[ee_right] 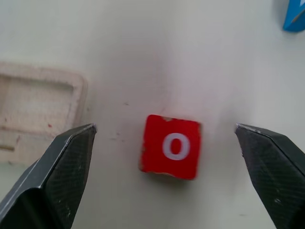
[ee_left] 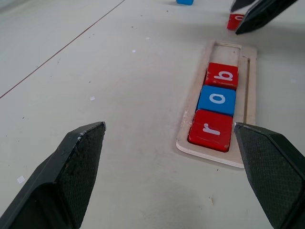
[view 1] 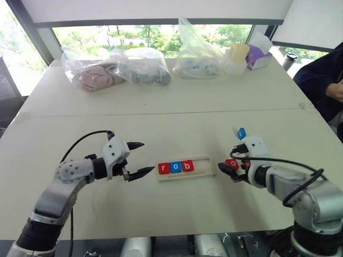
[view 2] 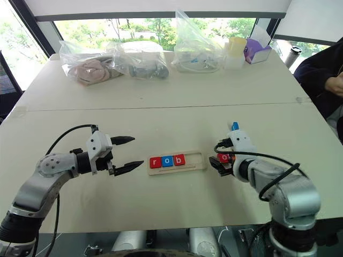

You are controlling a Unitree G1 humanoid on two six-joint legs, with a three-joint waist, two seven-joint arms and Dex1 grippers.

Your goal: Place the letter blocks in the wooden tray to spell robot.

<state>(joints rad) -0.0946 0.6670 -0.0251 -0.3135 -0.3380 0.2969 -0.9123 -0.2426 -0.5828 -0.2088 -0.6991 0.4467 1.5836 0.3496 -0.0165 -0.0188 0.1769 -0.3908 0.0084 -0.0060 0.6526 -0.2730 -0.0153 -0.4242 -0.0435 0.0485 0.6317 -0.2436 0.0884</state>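
Office-like room; white tables (view 1: 161, 96); windows (view 1: 144, 35)

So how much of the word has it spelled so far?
Three letters, r, o, b, sit in the wooden tray. Nothing is held: the right gripper stands open around the red o block on the table. That o and the blue block remain.

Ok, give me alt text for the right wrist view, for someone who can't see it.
A small square red block with a white letter o lies flat on the pale table between the open black jaws of the right gripper, untouched by either. The empty end of the pale wooden tray sits beside it, and a corner of a blue block shows farther off.
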